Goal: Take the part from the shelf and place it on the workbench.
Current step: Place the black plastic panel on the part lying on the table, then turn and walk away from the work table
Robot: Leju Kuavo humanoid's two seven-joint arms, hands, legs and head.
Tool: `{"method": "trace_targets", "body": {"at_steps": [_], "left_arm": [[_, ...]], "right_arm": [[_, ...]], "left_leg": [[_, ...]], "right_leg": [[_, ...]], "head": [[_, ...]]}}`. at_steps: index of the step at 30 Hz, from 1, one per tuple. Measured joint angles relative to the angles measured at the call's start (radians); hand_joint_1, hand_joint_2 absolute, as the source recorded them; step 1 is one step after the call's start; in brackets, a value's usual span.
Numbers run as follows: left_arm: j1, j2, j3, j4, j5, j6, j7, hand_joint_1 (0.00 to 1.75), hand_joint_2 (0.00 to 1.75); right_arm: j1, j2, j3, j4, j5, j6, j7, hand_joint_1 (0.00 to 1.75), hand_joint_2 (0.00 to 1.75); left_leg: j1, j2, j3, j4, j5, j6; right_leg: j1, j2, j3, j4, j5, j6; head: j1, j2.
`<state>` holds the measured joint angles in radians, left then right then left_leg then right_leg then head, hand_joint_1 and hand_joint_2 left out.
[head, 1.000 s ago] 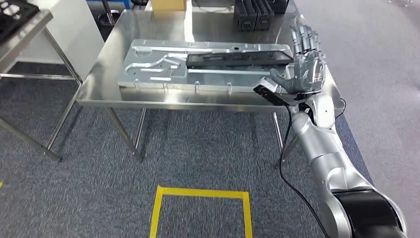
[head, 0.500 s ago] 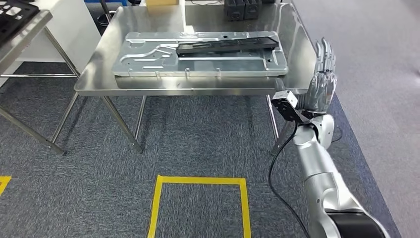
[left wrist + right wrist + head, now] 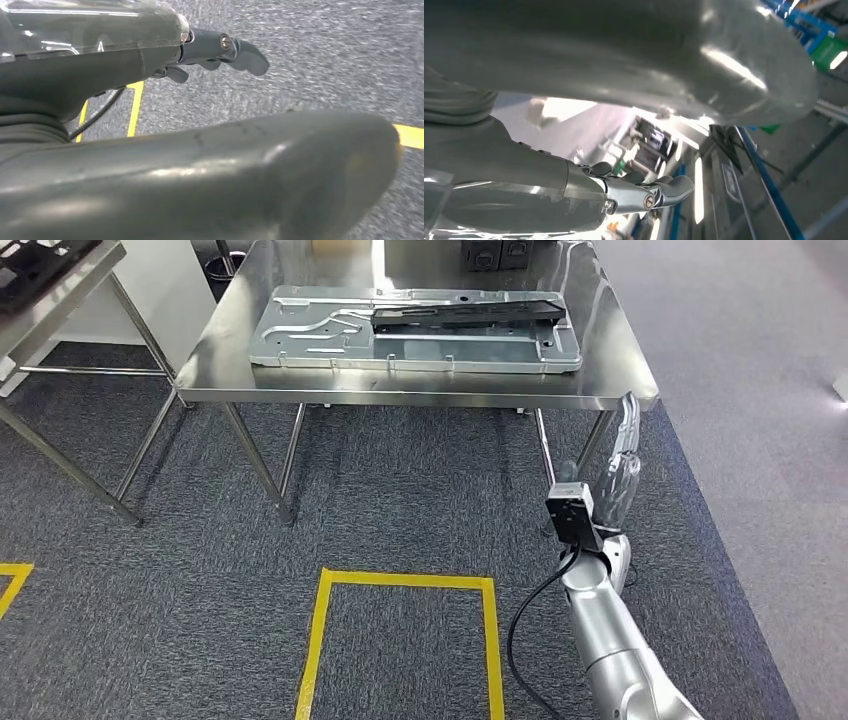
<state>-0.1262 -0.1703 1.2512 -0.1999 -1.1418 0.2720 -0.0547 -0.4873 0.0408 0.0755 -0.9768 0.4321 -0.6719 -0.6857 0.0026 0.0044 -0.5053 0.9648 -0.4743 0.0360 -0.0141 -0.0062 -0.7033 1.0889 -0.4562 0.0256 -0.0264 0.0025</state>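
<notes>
Right hand (image 3: 618, 475) has dropped, empty, below the workbench (image 3: 420, 395).

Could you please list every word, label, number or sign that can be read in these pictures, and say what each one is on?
No text can be read anywhere.
Metal plate on the workbench: no lettering to be seen.
Dark part lying on the plate: no label to be seen.
Yellow tape on the carpet: a plain outline, no words.
Signs on the blue frame in the right wrist view: too blurred to read.
</notes>
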Motion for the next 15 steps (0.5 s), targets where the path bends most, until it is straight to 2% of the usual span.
{"method": "trace_targets", "body": {"at_steps": [1, 2, 3, 4, 5, 6, 7, 8, 9, 10, 12, 13, 14, 15], "left_arm": [[0.001, 0.000, 0.000, 0.000, -0.001, -0.001, 0.000, 0.00, 0.00], [0.002, 0.001, 0.000, 0.000, -0.004, -0.002, 0.000, 0.00, 0.00], [0.003, 0.001, 0.000, 0.000, -0.006, -0.002, -0.001, 0.00, 0.00], [0.004, 0.001, 0.000, 0.000, -0.008, -0.002, -0.001, 0.00, 0.00], [0.005, 0.001, 0.000, 0.000, -0.009, -0.003, -0.001, 0.00, 0.00], [0.006, 0.001, 0.000, 0.000, -0.009, -0.003, -0.001, 0.00, 0.00], [0.005, 0.001, 0.000, 0.000, -0.009, -0.003, -0.002, 0.00, 0.00], [0.005, 0.002, 0.000, 0.000, -0.010, -0.004, -0.002, 0.00, 0.00], [0.005, 0.002, 0.000, 0.000, -0.010, -0.005, -0.002, 0.00, 0.00], [0.005, 0.003, 0.000, 0.000, -0.010, -0.006, -0.002, 0.00, 0.00], [0.007, 0.004, 0.000, 0.000, -0.010, -0.008, -0.001, 0.00, 0.00], [0.008, 0.005, 0.000, 0.000, -0.010, -0.009, -0.001, 0.00, 0.00], [0.010, 0.005, 0.000, 0.000, -0.011, -0.011, 0.000, 0.00, 0.00], [0.011, 0.006, 0.000, 0.000, -0.011, -0.012, 0.001, 0.00, 0.00]], "right_arm": [[0.017, 0.002, 0.006, -0.008, -0.013, 0.002, -0.002, 0.00, 0.00], [0.035, 0.004, 0.013, -0.016, -0.024, 0.003, -0.004, 0.00, 0.00], [0.053, 0.007, 0.019, -0.022, -0.031, 0.003, -0.007, 0.00, 0.00], [0.068, 0.009, 0.024, -0.027, -0.036, 0.002, -0.008, 0.00, 0.00], [0.080, 0.012, 0.030, -0.032, -0.042, 0.003, -0.009, 0.00, 0.00], [0.088, 0.015, 0.034, -0.036, -0.048, 0.004, -0.009, 0.00, 0.00], [0.093, 0.018, 0.038, -0.041, -0.056, 0.007, -0.009, 0.00, 0.00], [0.097, 0.022, 0.041, -0.046, -0.063, 0.009, -0.009, 0.00, 0.00], [0.103, 0.026, 0.044, -0.050, -0.070, 0.012, -0.009, 0.00, 0.00], [0.111, 0.029, 0.046, -0.052, -0.076, 0.015, -0.010, 0.00, 0.00], [0.130, 0.036, 0.054, -0.053, -0.088, 0.021, -0.010, 0.00, 0.00], [0.137, 0.039, 0.058, -0.053, -0.094, 0.023, -0.011, 0.00, 0.00], [0.143, 0.043, 0.061, -0.052, -0.101, 0.024, -0.012, 0.00, 0.00], [0.146, 0.046, 0.064, -0.051, -0.108, 0.025, -0.012, 0.00, 0.00]], "left_leg": [[0.000, 0.000, -0.015, 0.000, 0.012, 0.004], [0.000, 0.000, -0.030, 0.001, 0.023, 0.004], [0.000, 0.000, -0.046, 0.003, 0.034, 0.003], [0.000, 0.000, -0.062, 0.006, 0.043, 0.000], [0.001, 0.001, -0.078, 0.011, 0.052, -0.004], [0.002, 0.001, -0.093, 0.018, 0.059, -0.008], [0.002, 0.002, -0.107, 0.027, 0.064, -0.013], [0.001, 0.002, -0.119, 0.038, 0.067, -0.018], [0.000, 0.002, -0.128, 0.046, 0.071, -0.024], [-0.001, 0.002, -0.133, 0.051, 0.076, -0.030], [0.001, 0.002, -0.138, 0.052, 0.087, -0.045], [0.003, 0.002, -0.144, 0.057, 0.080, -0.052], [0.005, 0.001, -0.154, 0.076, 0.057, -0.058], [0.007, 0.001, -0.169, 0.114, 0.018, -0.063]], "right_leg": [[-0.001, 0.001, -0.016, 0.062, -0.053, 0.003], [-0.002, 0.002, -0.030, 0.128, -0.092, 0.006], [-0.003, 0.002, -0.035, 0.181, -0.105, 0.010], [-0.006, 0.002, -0.028, 0.208, -0.094, 0.013], [-0.008, 0.002, -0.006, 0.201, -0.069, 0.015], [-0.012, 0.002, 0.035, 0.160, -0.043, 0.017], [-0.014, 0.002, 0.089, 0.094, -0.035, 0.018], [-0.014, 0.003, 0.142, 0.023, -0.042, 0.016], [-0.013, 0.004, 0.180, -0.033, -0.057, 0.011], [-0.010, 0.005, 0.200, -0.066, -0.071, 0.004], [-0.007, 0.005, 0.195, -0.077, -0.068, -0.017], [-0.008, 0.004, 0.189, -0.077, -0.059, -0.028], [-0.008, 0.003, 0.180, -0.078, -0.050, -0.038], [-0.009, 0.003, 0.169, -0.079, -0.040, -0.046]], "head": [[0.002, 0.000], [0.004, 0.000], [0.004, 0.000], [0.004, 0.000], [0.004, 0.000], [0.004, 0.000], [0.004, 0.000], [0.004, 0.000], [0.003, 0.000], [0.003, 0.000], [0.003, 0.000], [0.003, 0.000], [0.003, 0.000], [0.002, 0.000]]}}
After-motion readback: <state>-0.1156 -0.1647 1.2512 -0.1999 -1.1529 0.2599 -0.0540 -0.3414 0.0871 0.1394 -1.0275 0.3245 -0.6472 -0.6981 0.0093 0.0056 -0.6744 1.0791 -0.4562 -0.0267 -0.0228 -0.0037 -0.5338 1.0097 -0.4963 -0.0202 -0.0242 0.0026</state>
